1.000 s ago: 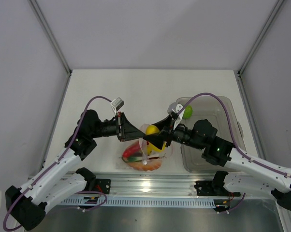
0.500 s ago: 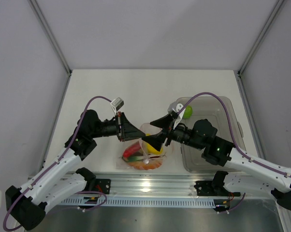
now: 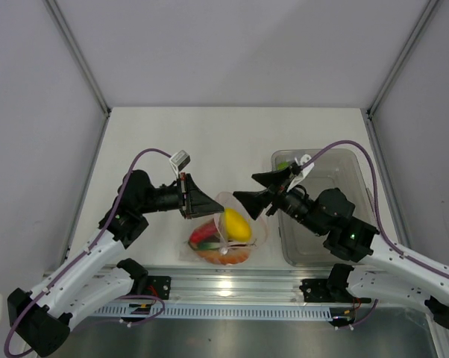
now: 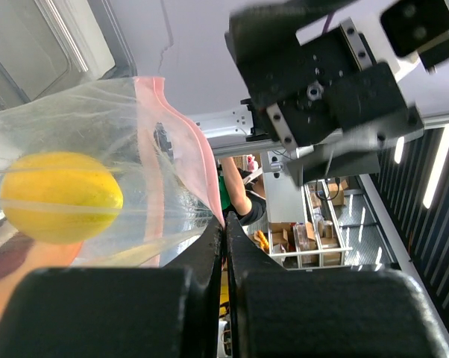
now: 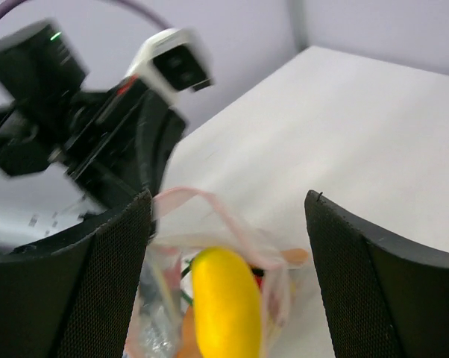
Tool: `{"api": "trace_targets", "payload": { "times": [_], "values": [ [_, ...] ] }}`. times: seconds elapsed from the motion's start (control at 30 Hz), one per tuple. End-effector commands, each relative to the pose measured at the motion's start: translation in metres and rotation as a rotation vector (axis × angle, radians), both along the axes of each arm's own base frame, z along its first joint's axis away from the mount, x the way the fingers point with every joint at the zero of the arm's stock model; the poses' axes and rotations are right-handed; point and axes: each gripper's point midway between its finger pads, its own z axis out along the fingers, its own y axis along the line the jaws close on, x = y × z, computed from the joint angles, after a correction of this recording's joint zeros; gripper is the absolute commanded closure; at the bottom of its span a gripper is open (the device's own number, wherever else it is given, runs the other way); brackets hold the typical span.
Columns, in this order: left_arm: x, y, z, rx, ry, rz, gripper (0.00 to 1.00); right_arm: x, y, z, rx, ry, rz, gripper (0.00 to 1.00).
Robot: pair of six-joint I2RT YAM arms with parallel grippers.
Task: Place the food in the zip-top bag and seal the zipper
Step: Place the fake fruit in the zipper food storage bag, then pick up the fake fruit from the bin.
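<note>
The zip-top bag [image 3: 259,230] sits near the table's front edge, between the two arms, with its mouth held up and open. My left gripper [image 3: 212,203] is shut on the pink zipper [image 4: 186,145] at the mouth's left edge. A yellow lemon-like fruit [image 3: 236,224] lies inside the bag on top of a red chili [image 3: 203,233] and an orange piece [image 3: 226,256]. My right gripper [image 3: 244,186] hangs open just above and to the right of the mouth, with nothing between its fingers. From the right wrist, the yellow fruit [image 5: 224,306] shows below the zipper [image 5: 209,200].
A rigid clear bin [image 3: 344,168] stands to the right of the bag, with a green round fruit [image 3: 283,165] in its far left corner. The right arm reaches over the bin's left side. A metal rail [image 3: 232,287] runs along the near edge.
The right gripper opened and let go of the yellow fruit, which dropped into the bag. That gripper then drew back up and to the right. The left gripper has kept its hold.
</note>
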Motion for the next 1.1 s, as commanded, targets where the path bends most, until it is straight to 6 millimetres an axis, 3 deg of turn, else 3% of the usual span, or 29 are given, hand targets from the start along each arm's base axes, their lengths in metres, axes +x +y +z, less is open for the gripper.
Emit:
{"api": "trace_targets", "payload": {
  "times": [0.0, 0.13, 0.27, 0.5, 0.8, 1.07],
  "values": [
    [-0.007, 0.004, 0.027, -0.057, -0.070, -0.018, 0.99, 0.040, -0.046, 0.000, 0.065, 0.112, -0.329, 0.16],
    [-0.007, 0.004, 0.024, -0.055, -0.066, -0.018, 0.99, 0.066, -0.100, -0.021, 0.098, 0.237, -0.594, 0.14],
    [-0.007, 0.004, 0.024, -0.055, -0.066, -0.016, 0.99, 0.095, -0.159, -0.059, 0.085, 0.376, -0.854, 0.13],
    [-0.007, 0.004, 0.021, -0.049, -0.060, -0.011, 0.99, 0.135, -0.207, -0.125, 0.043, 0.628, -1.020, 0.14],
    [-0.008, 0.004, 0.019, -0.039, -0.055, -0.011, 0.99, 0.174, -0.208, -0.197, -0.005, 0.865, -1.004, 0.15],
    [-0.009, 0.004, 0.014, -0.033, -0.044, -0.019, 0.99, 0.202, -0.193, -0.231, -0.007, 0.946, -0.883, 0.11]
  ]
}}
